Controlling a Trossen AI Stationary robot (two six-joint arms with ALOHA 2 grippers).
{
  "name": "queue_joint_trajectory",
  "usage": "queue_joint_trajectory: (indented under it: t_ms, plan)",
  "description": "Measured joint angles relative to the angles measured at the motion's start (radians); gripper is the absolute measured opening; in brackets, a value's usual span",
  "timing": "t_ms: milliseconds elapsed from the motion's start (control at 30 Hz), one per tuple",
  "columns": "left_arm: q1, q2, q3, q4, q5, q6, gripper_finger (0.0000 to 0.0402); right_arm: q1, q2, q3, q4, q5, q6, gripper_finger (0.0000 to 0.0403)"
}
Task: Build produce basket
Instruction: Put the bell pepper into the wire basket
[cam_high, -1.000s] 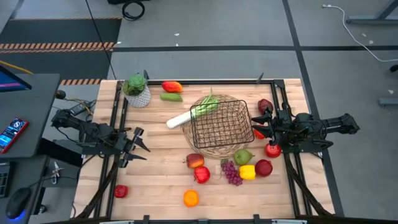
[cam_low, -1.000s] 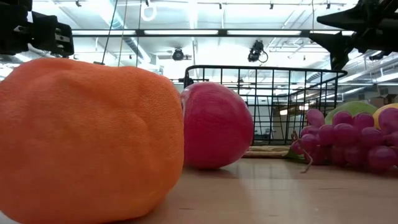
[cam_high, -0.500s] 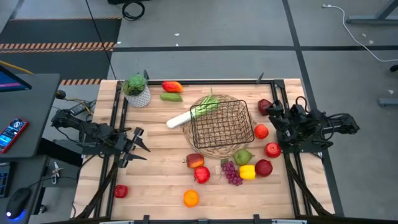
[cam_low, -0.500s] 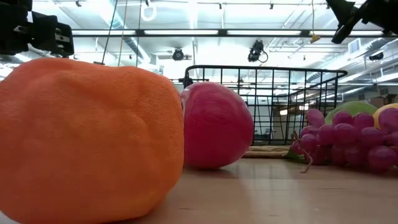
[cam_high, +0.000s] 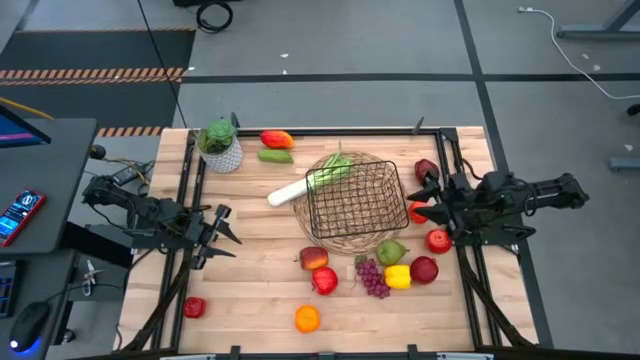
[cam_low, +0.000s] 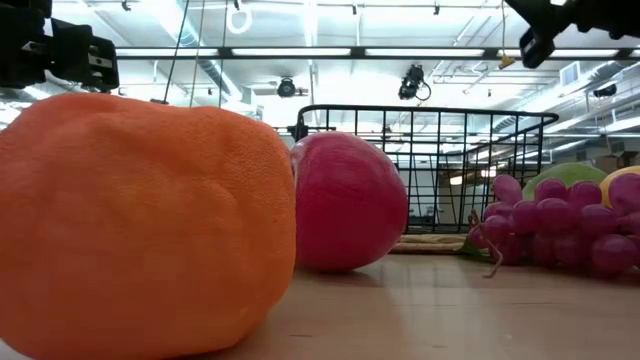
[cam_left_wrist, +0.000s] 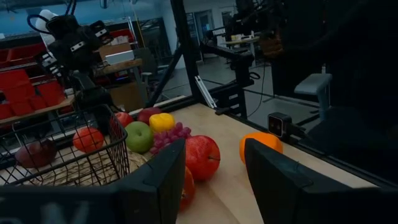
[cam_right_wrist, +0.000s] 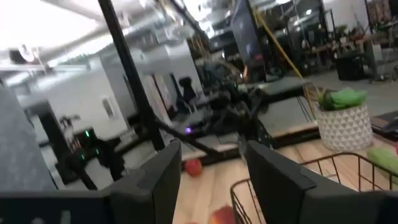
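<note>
The black wire basket (cam_high: 355, 200) stands on a round woven mat (cam_high: 340, 240) at mid-table. A leek (cam_high: 300, 185) lies with its green end at the basket's far left corner. Produce lies loose around it: red apples (cam_high: 324, 280), grapes (cam_high: 373, 277), a yellow piece (cam_high: 397, 276), a green piece (cam_high: 390, 251) and an orange (cam_high: 307, 318). My right gripper (cam_high: 422, 198) hovers open and empty above the red pieces at the basket's right side, high up in the low view (cam_low: 535, 40). My left gripper (cam_high: 225, 235) waits open and empty at the table's left (cam_left_wrist: 214, 168).
A white pot with a green plant (cam_high: 220, 145) stands at the far left corner, with an orange-red piece (cam_high: 276, 139) and a green one (cam_high: 275, 156) beside it. A small red piece (cam_high: 194, 307) lies near left. Black frame rails (cam_high: 185, 200) run along both table sides.
My right gripper has risen above the produce at the basket's right side and tipped its fingers upward; in the low view it has climbed to the picture's top. It drew back toward the right edge midway, then came forward again. No produce has moved.
</note>
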Motion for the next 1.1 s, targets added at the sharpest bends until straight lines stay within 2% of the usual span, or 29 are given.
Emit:
queue_joint_trajectory:
  t_ms: [167, 367, 600, 700, 900, 1100]
  plan:
    - [0.0, 0.0, 0.0, 0.0, 0.0, 0.0, 0.0172, 0.024, 0.111, 0.044, -0.007, -0.022, -0.031, 0.0187]
    - [0.0, 0.0, 0.0, 0.0, 0.0, 0.0, 0.0172, 0.057, 0.26, 0.097, -0.006, -0.001, -0.062, 0.0187]
    - [0.0, 0.0, 0.0, 0.0, 0.0, 0.0, 0.0172, 0.124, 0.487, 0.235, -0.011, 0.026, -0.107, 0.0187]
    - [0.0, 0.0, 0.0, 0.0, 0.0, 0.0, 0.0172, 0.169, 0.569, 0.313, -0.093, 0.054, -0.109, 0.0187]
    - [0.0, 0.0, 0.0, 0.0, 0.0, 0.0, 0.0172, 0.264, 0.686, 0.469, -0.305, 0.195, -0.071, 0.0187]
    - [0.0, 0.0, 0.0, 0.001, 0.0, 0.0, 0.0172, 0.308, 0.754, 0.617, -0.609, 0.229, 0.114, 0.0187]
